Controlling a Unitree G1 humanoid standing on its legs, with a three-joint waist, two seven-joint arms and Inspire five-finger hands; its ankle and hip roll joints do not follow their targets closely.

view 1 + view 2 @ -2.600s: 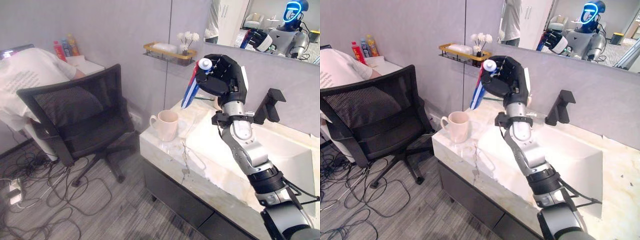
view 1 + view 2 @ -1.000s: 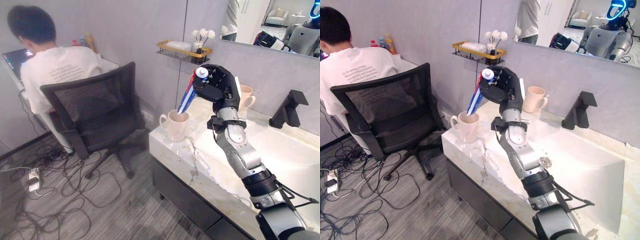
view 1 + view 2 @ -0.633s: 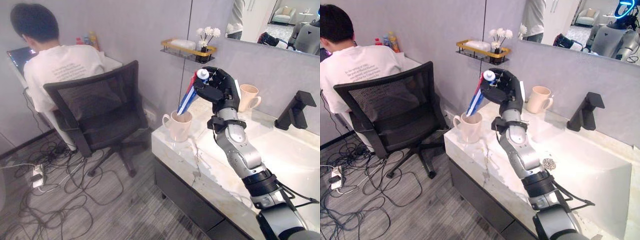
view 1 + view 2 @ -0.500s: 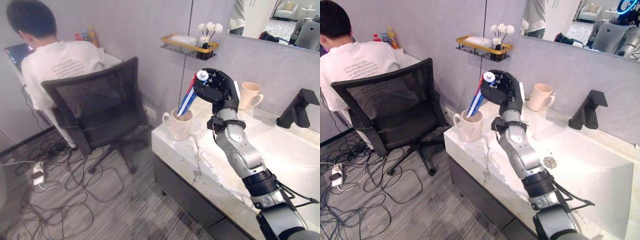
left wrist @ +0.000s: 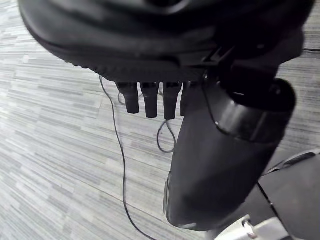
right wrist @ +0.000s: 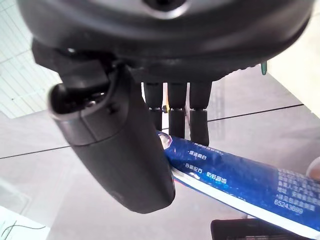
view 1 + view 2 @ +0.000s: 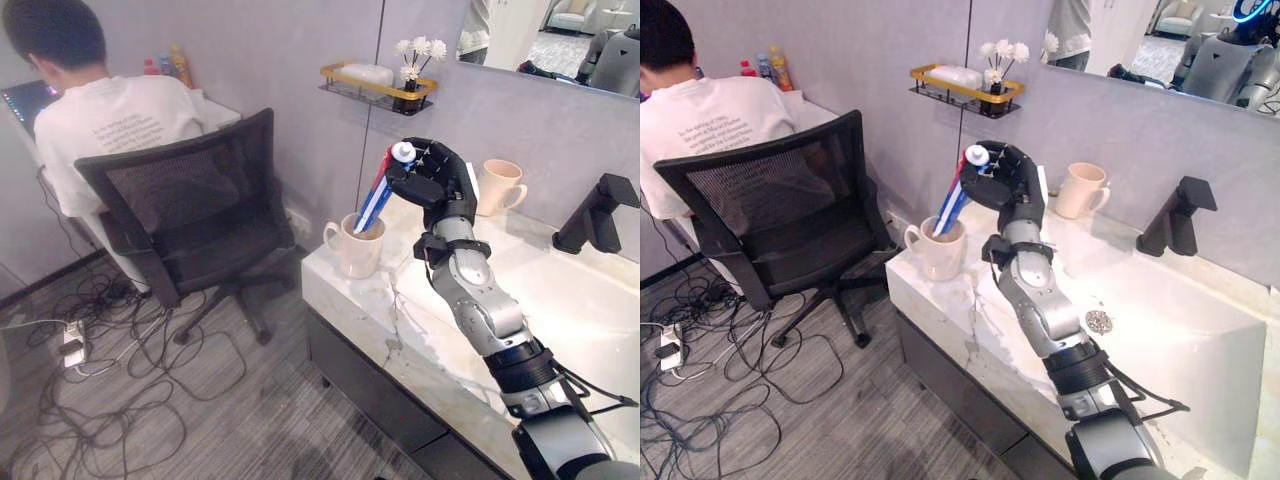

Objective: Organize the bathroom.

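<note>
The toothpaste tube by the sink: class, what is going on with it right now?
The robot's right hand has its fingers curled round a blue toothpaste tube, cap end up, with the lower end dipped into a cream mug at the corner of the marble counter. A second mug stands by the wall. The left hand hangs idle above the floor. A person sits at a desk nearby.

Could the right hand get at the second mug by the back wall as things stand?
Probably not yet: the right hand is curled round the toothpaste tube, though the mug by the wall stands unobstructed beside it.
</note>
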